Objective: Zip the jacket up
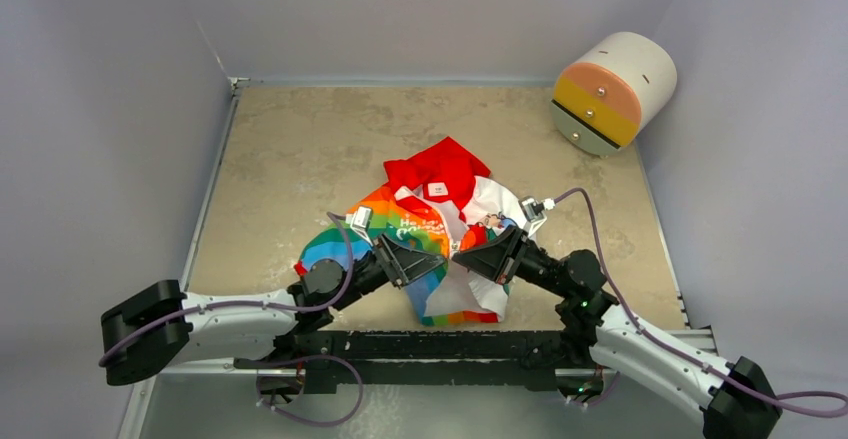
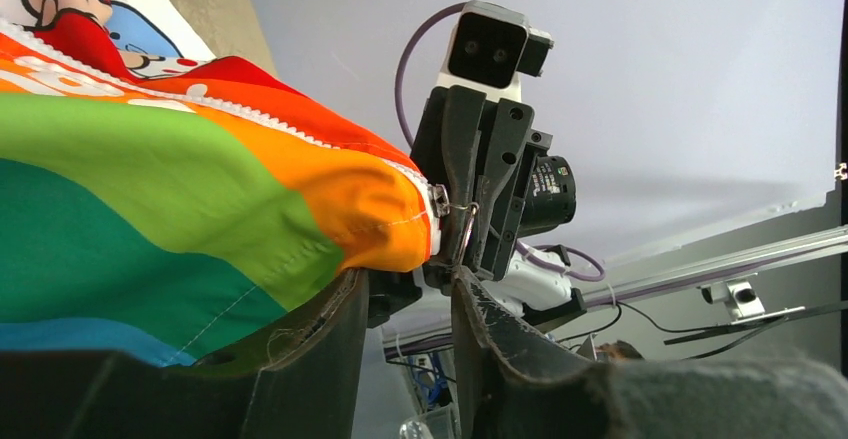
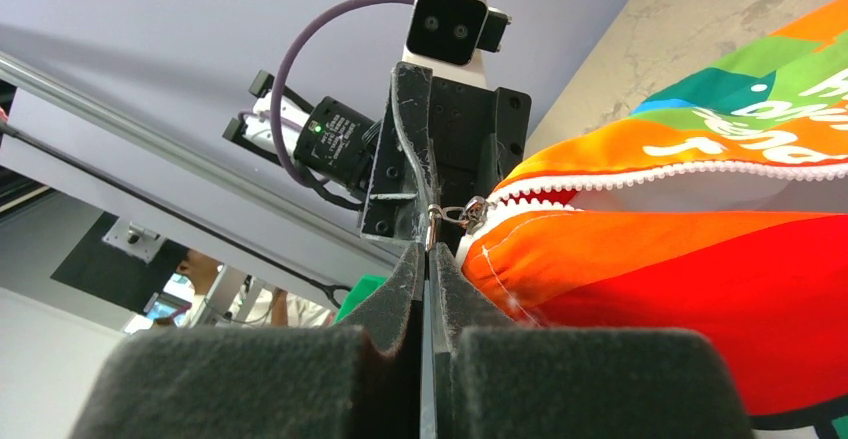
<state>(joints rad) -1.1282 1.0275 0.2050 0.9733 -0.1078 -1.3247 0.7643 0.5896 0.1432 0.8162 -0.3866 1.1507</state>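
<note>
The jacket point(image 1: 440, 224) lies crumpled mid-table with its red hood toward the back and its rainbow panel toward me. My right gripper point(image 1: 487, 257) is shut on the metal zipper pull point(image 3: 447, 215), which sits at the fingertips point(image 3: 428, 251) by the orange hem corner point(image 3: 560, 239). White zipper teeth point(image 3: 680, 171) run away from it and are still parted. My left gripper point(image 1: 410, 259) faces it. In the left wrist view this gripper point(image 2: 405, 281) is open, with the orange hem corner point(image 2: 380, 209) resting over one fingertip and the pull point(image 2: 467, 224) just beyond.
A white cylinder with orange and yellow drawer fronts point(image 1: 612, 89) lies at the back right corner. Grey walls enclose the table on the left, back and right. A black rail point(image 1: 430, 344) crosses the near edge between the arm bases.
</note>
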